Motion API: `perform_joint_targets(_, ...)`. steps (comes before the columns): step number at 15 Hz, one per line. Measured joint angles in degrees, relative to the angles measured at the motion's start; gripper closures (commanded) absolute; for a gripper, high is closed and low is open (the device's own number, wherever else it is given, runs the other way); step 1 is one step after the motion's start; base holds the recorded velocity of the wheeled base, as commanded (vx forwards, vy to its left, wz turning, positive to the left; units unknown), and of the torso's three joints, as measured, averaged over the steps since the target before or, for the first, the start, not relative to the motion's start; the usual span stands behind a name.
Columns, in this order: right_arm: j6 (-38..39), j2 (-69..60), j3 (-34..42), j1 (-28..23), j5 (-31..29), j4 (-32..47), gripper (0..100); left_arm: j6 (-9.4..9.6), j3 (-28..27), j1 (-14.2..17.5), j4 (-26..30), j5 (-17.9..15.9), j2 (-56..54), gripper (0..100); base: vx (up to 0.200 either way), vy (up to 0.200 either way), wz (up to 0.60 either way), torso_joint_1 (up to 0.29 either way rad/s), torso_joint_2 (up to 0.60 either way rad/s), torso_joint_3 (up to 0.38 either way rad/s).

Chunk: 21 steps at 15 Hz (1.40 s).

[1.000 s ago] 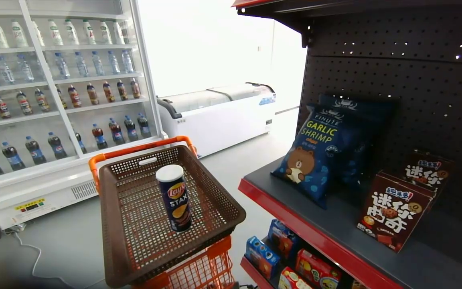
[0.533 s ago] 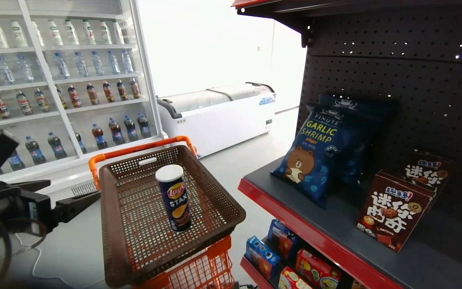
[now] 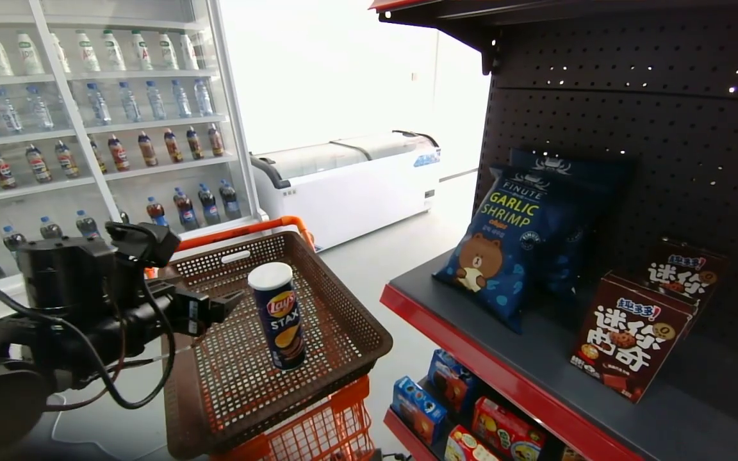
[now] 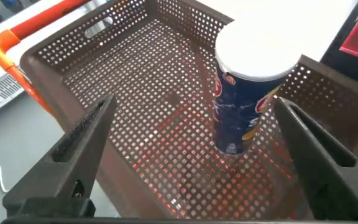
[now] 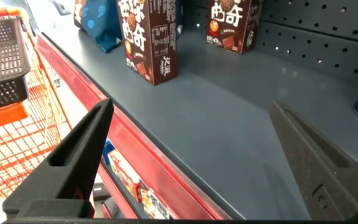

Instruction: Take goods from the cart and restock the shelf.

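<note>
A dark blue chips can (image 3: 277, 317) with a white lid stands upright in the brown perforated basket (image 3: 369, 333) on top of the orange cart (image 3: 318, 429). My left gripper (image 3: 233, 298) hangs over the basket's left side, just left of the can's upper part, and is open. In the left wrist view the can (image 4: 250, 93) stands ahead between the spread fingers of the left gripper (image 4: 194, 106), nearer one of them, above the basket (image 4: 135, 25). My right gripper (image 5: 191, 106) is open and holds nothing, over the grey shelf board (image 5: 229, 124).
The shelf (image 3: 535, 358) carries blue snack bags (image 3: 510, 237) and brown cookie boxes (image 3: 628, 336), with bare board in front of them. Small boxes (image 3: 452, 397) fill the lower shelf. A drinks cooler (image 3: 87, 128) and a chest freezer (image 3: 350, 179) stand behind the cart.
My left arm has come in from the left edge and moved right over the basket, ending close beside the can. The can and cart have not moved.
</note>
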Motion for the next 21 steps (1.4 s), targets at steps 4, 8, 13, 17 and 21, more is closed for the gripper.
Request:
perform_joint_targets(4, 0.0, 0.0, 0.0, 0.0, 0.0, 0.0, 0, -0.11, -2.18, -2.93, -5.95, 1.17, 10.75, 0, 0.0, 0.0, 0.0, 0.0, 0.0, 0.0)
perform_joint_targets(8, 0.0, 0.0, 0.0, 0.0, 0.0, 0.0, 0, -0.17, -5.46, -4.77, -6.85, 1.17, 17.68, 0, 0.0, 0.0, 0.0, 0.0, 0.0, 0.0)
perform_joint_targets(13, 0.0, 0.0, 0.0, 0.0, 0.0, 0.0, 0, 0.0, -8.74, -6.16, -6.68, 1.04, 22.53, 0, 0.0, 0.0, 0.0, 0.0, 0.0, 0.0)
perform_joint_targets(17, 0.0, 0.0, 0.0, 0.0, 0.0, 0.0, 0, 0.09, -9.67, -6.56, -6.52, 1.12, 24.5, 0, 0.0, 0.0, 0.0, 0.0, 0.0, 0.0)
perform_joint_targets(21, -0.02, 0.0, 0.0, 0.0, 0.02, 0.0, 0, 0.0, -11.63, -6.73, -6.08, 1.41, 25.55, 100, 0.0, 0.0, 0.0, 0.0, 0.0, 0.0)
